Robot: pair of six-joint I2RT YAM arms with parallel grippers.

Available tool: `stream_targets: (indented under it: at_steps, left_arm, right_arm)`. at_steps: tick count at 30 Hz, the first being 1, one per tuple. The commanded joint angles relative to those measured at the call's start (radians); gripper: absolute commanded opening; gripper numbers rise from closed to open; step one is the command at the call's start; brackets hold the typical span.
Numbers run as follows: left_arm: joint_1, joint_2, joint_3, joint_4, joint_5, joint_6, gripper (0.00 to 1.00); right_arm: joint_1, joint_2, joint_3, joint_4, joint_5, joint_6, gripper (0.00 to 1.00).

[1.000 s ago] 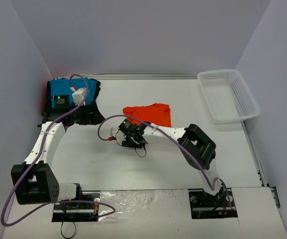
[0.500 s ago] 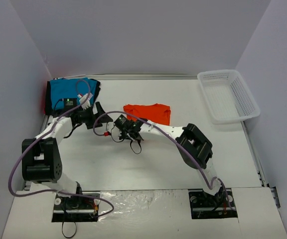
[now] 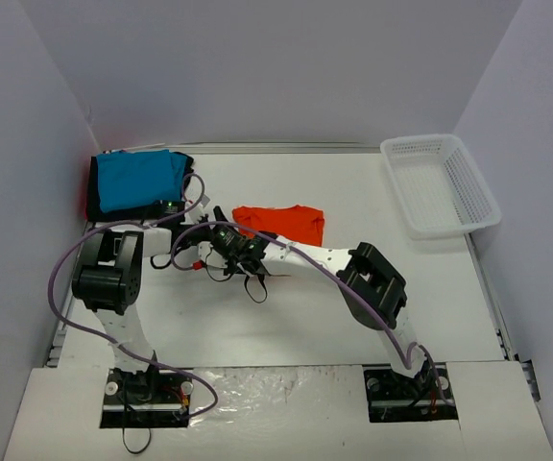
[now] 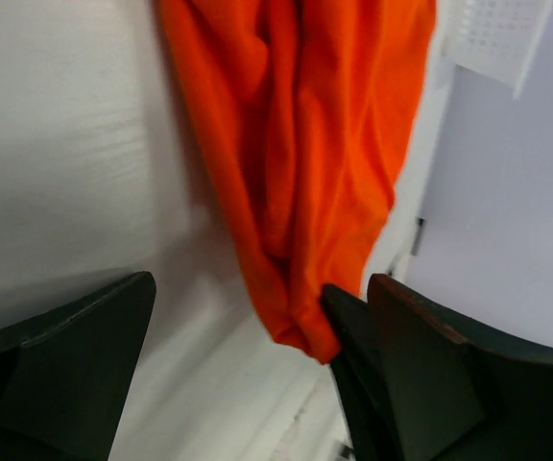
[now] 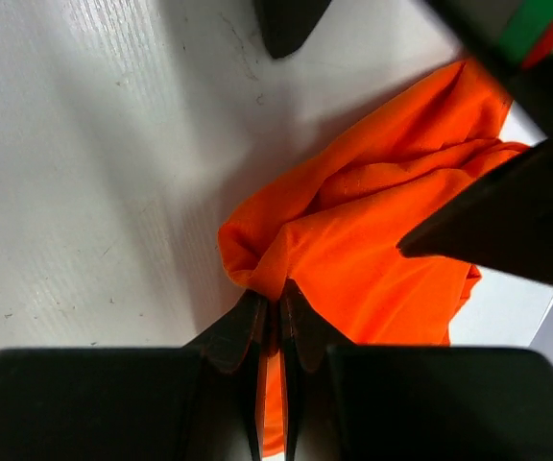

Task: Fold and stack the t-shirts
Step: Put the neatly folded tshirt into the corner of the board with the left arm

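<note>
**Top view.**
- Left arm (image 3: pixel 131 331), lower left: white links and a blocky black joint housing (image 3: pixel 104 274).
- Right arm (image 3: pixel 305 257), centre to lower right: same build, with a larger black elbow block (image 3: pixel 374 283).
- Left base (image 3: pixel 147 394) and right base (image 3: pixel 411 389), along the bottom: both black.
- Left cable (image 3: pixel 54 288): lilac, in a wide loop.
- Right cable (image 3: pixel 326 274): lilac, lying along the white link.
- Small red fitting (image 3: pixel 197 264), left of centre.

**Left wrist view.** Left fingers (image 4: pixel 65 375): dark grey, matt, broad wedges in both lower corners.

**Right wrist view.** Right fingers (image 5: pixel 248 336): black, tapering to thin tips at bottom centre. Green and red marking (image 5: pixel 536 24) in the upper right corner.
</note>
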Motion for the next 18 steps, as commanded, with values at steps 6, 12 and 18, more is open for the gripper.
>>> stream_targets:
  at_steps: [6,12,18]
  left_arm:
    - [-0.071,0.083,-0.004,0.243,0.007,-0.155,0.94]
    - [-0.121,0.145,0.045,0.251,0.006,-0.189,0.94]
    - [-0.141,0.166,0.059,0.231,-0.010,-0.166,0.94]
  right_arm:
    - [-0.002,0.025,0.035,-0.052,0.039,0.008,0.00]
    - [-0.002,0.035,0.048,-0.069,0.046,0.008,0.00]
    - [0.000,0.040,0.076,-0.090,0.031,0.011,0.00]
